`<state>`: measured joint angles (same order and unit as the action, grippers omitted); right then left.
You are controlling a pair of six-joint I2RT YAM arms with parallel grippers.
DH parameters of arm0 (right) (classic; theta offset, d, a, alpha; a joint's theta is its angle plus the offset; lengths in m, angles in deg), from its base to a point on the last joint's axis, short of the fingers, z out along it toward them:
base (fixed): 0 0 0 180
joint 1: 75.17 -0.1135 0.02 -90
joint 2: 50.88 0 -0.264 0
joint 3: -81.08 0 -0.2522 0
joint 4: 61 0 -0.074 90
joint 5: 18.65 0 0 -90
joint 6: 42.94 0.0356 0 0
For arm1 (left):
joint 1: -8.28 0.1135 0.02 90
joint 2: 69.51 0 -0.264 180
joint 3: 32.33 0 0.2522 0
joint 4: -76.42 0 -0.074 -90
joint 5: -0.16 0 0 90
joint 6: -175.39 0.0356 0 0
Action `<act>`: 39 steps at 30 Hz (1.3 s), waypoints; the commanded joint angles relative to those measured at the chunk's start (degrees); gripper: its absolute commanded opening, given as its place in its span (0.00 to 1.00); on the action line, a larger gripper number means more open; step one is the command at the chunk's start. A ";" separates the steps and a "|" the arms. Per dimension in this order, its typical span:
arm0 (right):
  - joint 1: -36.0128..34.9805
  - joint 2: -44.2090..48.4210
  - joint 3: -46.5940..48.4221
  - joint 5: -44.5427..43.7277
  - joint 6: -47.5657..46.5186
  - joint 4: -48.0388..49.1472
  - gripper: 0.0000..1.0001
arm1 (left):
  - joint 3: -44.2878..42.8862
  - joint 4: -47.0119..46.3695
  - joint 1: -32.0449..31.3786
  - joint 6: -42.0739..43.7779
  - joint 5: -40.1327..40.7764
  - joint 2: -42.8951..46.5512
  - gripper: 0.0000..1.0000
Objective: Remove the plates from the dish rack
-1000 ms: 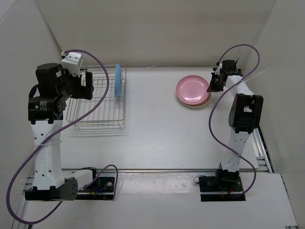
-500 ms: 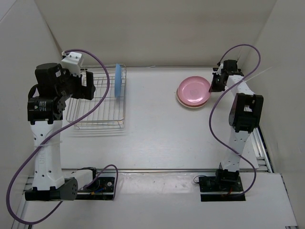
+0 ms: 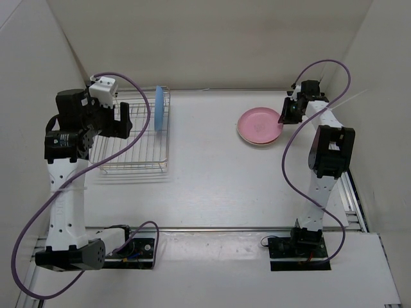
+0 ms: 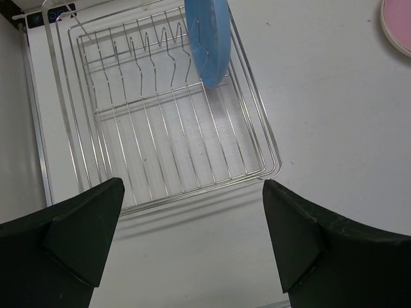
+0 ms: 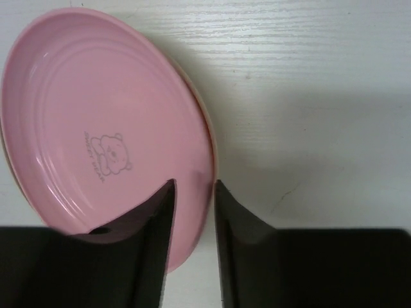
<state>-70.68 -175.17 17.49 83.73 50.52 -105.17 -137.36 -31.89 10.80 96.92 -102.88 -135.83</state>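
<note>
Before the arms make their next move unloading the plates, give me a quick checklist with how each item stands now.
1. Pink plate flat on the cream plate: ok.
2. Right gripper clear of the pink plate: not ok, parted fingers straddle its rim.
3. Blue plate out of the dish rack: not ok, stands on edge in it.
4. Left gripper open: ok.
5. Left gripper lined up on the blue plate: cannot tell, hovers above the rack.
</note>
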 commanded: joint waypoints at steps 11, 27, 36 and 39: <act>0.86 3.69 2.02 -3.07 -1.71 -1.31 0.70 | 12.92 -11.68 3.44 -2.73 -8.13 2.69 1.00; 2.89 30.50 -11.58 2.21 -18.05 -20.91 0.76 | 4.36 -27.08 10.57 3.24 -48.57 -27.50 1.00; 1.31 37.97 -18.45 0.27 -15.86 -20.91 0.76 | -12.62 -30.32 8.73 -2.02 -52.18 -45.81 1.00; 1.31 38.60 -19.68 0.27 -14.72 -20.30 0.78 | -14.29 -31.13 7.41 -3.70 -52.18 -48.36 1.00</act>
<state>-69.11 -139.94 -1.90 84.08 34.87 -125.89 -148.44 -60.43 19.72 95.48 -151.20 -184.55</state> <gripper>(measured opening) 0.774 0.996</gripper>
